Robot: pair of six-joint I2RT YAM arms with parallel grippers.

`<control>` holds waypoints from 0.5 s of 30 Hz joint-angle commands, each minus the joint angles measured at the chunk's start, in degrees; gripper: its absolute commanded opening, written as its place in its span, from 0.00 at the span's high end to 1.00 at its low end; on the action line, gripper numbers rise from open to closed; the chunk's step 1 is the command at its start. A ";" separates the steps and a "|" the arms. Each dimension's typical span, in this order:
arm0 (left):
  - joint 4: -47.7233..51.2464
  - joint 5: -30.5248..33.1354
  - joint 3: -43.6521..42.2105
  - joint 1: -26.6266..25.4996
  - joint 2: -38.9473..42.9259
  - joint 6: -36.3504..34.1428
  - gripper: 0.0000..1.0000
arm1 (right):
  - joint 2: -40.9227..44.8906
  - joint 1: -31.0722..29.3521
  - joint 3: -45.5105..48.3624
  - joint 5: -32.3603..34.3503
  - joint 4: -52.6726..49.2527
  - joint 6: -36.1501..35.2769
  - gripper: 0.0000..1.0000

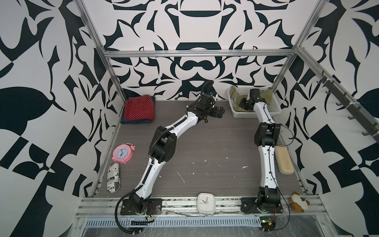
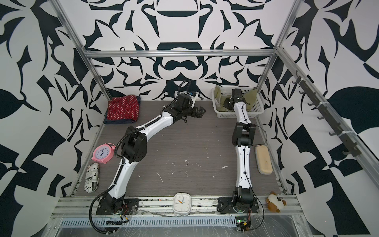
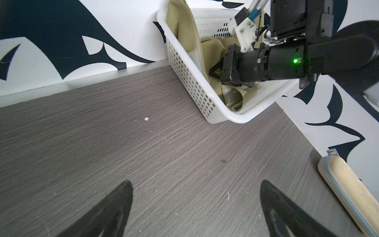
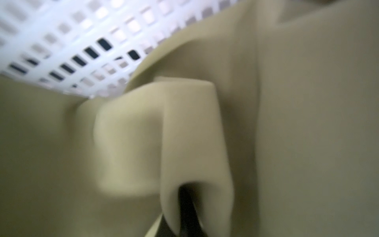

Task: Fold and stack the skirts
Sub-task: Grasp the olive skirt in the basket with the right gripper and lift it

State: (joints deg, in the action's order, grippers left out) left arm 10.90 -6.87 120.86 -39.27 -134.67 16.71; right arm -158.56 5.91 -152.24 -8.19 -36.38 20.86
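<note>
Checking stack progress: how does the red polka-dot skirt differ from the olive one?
The red skirt lies folded flat on the denim skirt; the olive skirt sits crumpled in the basket. The red skirt is untouched; the right pincer is shut on the olive skirt. Both are cloth.

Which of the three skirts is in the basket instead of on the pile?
The olive-green skirt, crumpled in the white basket with the right gripper shut on a fold. The red polka-dot skirt lies folded on the denim skirt, far left.
</note>
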 commanded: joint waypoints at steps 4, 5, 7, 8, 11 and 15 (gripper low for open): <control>-1.43 -0.17 -1.13 0.07 2.95 1.16 0.01 | 12.61 0.13 1.77 -3.66 3.75 0.82 1.00; -1.85 -0.12 -1.68 -0.02 3.56 1.20 0.01 | 14.51 0.15 3.27 -3.82 3.86 0.75 1.00; -2.66 0.09 -2.81 -0.19 4.90 1.23 0.01 | 18.05 0.15 5.13 -4.39 4.55 0.98 1.00; -3.03 0.26 -3.38 -0.28 5.65 1.15 0.01 | 20.58 0.15 6.24 -4.73 5.27 1.22 1.00; -3.68 0.63 -4.78 -0.50 7.97 1.05 0.01 | 26.06 0.13 7.90 -5.04 5.91 1.76 1.00; -4.13 2.06 -7.14 -1.06 12.00 -0.28 0.01 | 32.36 0.02 9.12 -6.54 5.36 2.59 1.00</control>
State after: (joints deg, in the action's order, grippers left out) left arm 8.91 -6.04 114.78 -39.72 -128.07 16.93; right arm -132.53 6.17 -143.63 -12.21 -34.39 22.41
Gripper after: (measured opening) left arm 0.993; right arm 0.052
